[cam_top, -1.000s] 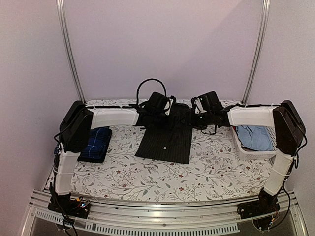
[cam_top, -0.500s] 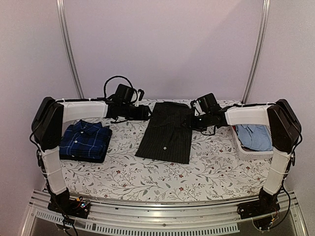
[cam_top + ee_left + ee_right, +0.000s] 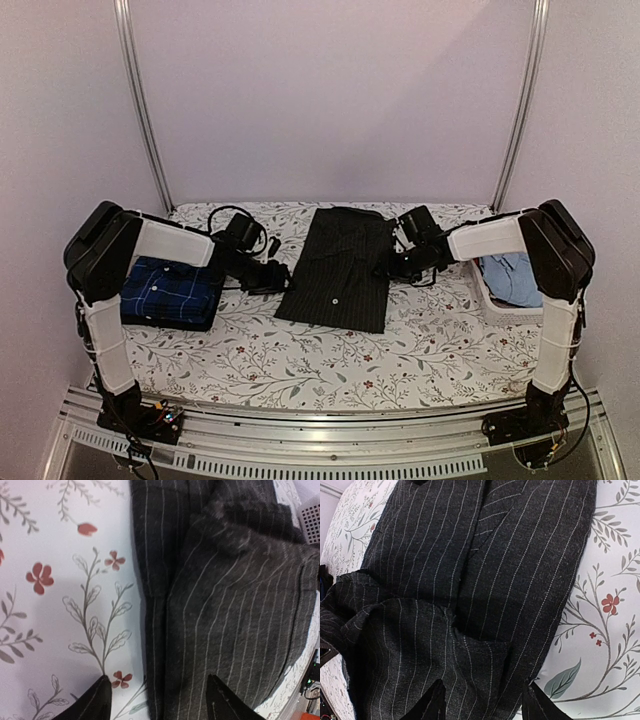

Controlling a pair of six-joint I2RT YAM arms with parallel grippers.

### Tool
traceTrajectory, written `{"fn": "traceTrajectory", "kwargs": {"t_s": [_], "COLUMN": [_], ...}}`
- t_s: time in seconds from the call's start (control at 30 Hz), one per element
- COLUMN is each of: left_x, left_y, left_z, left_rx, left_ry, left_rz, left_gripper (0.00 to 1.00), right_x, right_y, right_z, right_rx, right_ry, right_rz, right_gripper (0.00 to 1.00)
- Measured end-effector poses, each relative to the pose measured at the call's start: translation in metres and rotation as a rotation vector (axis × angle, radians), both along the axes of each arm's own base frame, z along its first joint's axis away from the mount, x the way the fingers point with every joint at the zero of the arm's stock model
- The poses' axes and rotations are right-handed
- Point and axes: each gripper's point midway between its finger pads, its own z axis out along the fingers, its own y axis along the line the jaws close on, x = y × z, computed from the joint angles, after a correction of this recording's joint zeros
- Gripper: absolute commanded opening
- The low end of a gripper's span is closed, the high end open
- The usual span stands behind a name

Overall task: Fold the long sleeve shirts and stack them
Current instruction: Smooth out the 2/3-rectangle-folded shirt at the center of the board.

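A: Two shirts on the worktop (image 3: 300,360) from above?

B: Yes. The black pinstriped shirt (image 3: 338,270) lies flat in the middle, folded into a long panel. The navy checked shirt (image 3: 170,290) sits folded at the left edge, partly under the left arm (image 3: 170,240). A white basket (image 3: 500,308) on the right holds pale blue cloth (image 3: 520,278).

A: And the arms?

B: Both reach inward. The left jaws are low, just beside the black shirt's left edge, and the right jaws are at its right edge. At this distance I cannot tell how they stand.

A: Left wrist camera?

B: Its fingertips (image 3: 95,702) stand apart. One is over the flowered worktop (image 3: 50,605), the other over the black pinstriped shirt (image 3: 225,605), with the shirt's edge running between them. Whether they touch the cloth I cannot tell. A corner of the white basket (image 3: 312,522) shows at the far side.

A: Right wrist camera?

B: Again the fingertips (image 3: 432,702) are spread. One is over the black pinstriped shirt (image 3: 470,580), the other at its edge where the worktop (image 3: 610,555) begins. A folded layer lies creased across the cloth near the jaws, and nothing is clamped.
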Motion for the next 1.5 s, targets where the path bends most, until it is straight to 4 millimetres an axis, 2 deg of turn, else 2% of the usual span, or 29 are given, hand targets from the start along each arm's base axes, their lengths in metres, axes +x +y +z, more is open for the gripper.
{"fn": "traceTrajectory", "kwargs": {"t_s": [0.03, 0.13, 0.3, 0.37, 0.43, 0.53, 0.63, 0.73, 0.9, 0.97, 1.13, 1.23, 1.3, 1.5], "left_x": [-0.007, -0.020, -0.050, -0.062, -0.080, -0.105, -0.127, -0.136, -0.126, -0.111, -0.056, -0.027, -0.014, 0.001], "left_y": [0.002, 0.001, -0.012, -0.018, -0.022, -0.025, -0.024, -0.016, -0.007, -0.010, -0.017, -0.018, -0.018, -0.026], "left_z": [-0.007, -0.008, -0.013, -0.016, -0.019, -0.021, -0.020, -0.017, -0.003, 0.009, 0.038, 0.036, 0.029, 0.011], "left_rx": [0.008, 0.006, 0.013, 0.017, 0.025, 0.031, 0.035, 0.062, 0.102, 0.088, 0.022, 0.010, 0.015, 0.027], "left_ry": [0.025, 0.044, 0.090, 0.109, 0.133, 0.172, 0.202, 0.215, 0.169, 0.134, 0.040, 0.018, 0.019, 0.032], "left_rz": [0.002, 0.002, -0.024, -0.029, -0.047, -0.053, -0.053, -0.033, 0.000, 0.008, 0.047, 0.067, 0.071, 0.053], "left_gripper": [0.64, 0.58, 0.25, 0.14, 0.08, 0.08, 0.20, 0.34, 0.38, 0.38, 0.38, 0.39, 0.39, 0.40], "right_x": [0.000, 0.000, 0.001, 0.002, 0.003, 0.002, -0.004, -0.016, -0.025, -0.024, -0.011, -0.002, 0.004, 0.012], "right_y": [-0.001, -0.002, -0.007, -0.009, -0.011, -0.013, -0.016, -0.023, -0.029, -0.028, -0.016, -0.008, -0.003, 0.004], "right_z": [-0.002, -0.008, -0.015, -0.015, -0.015, -0.018, -0.018, -0.017, -0.007, 0.004, 0.031, 0.042, 0.044, 0.021], "right_rx": [-0.004, -0.014, -0.033, -0.038, -0.043, -0.047, -0.048, -0.058, -0.069, -0.064, -0.046, -0.038, -0.038, -0.063], "right_ry": [0.003, 0.010, 0.016, 0.014, 0.014, 0.014, 0.009, 0.021, 0.023, 0.002, -0.063, -0.098, -0.109, -0.079], "right_rz": [-0.002, -0.004, -0.004, -0.005, -0.006, -0.003, 0.006, 0.009, 0.018, 0.026, 0.054, 0.070, 0.082, 0.114], "right_gripper": [0.50, 0.45, 0.38, 0.35, 0.35, 0.34, 0.37, 0.41, 0.45, 0.45, 0.45, 0.45, 0.45, 0.44]}}
